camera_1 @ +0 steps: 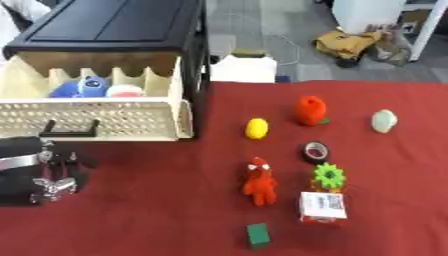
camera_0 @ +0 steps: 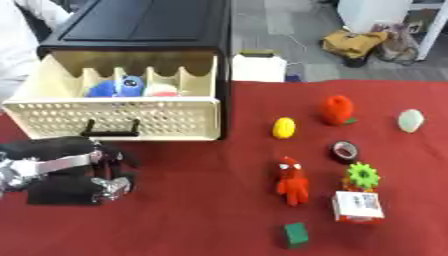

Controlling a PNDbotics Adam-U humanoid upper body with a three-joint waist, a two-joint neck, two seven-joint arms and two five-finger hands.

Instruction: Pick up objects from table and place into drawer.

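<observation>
— Cream plastic drawer is seen pulled out of the black cabinet, and two things are already lodged inside: a blue toy and something red and white beside it.

— And a good deal is left on the red cloth. A yellow piece, an orange fruit and a pale egg shape are laid out in the far row.

— Nearer, a tape roll, a red figure, a green gear touching a white box, and a green block are counted. Eight pieces, none yet lifted.

— Left hand is found just in front of the drawer, well apart from all of them, fingers curled downward with nothing held.

— Right hand is not shown in either view.

— So the job is judged barely begun: two items stowed, eight waiting, and a long reach across is called for if the left hand is used.
</observation>
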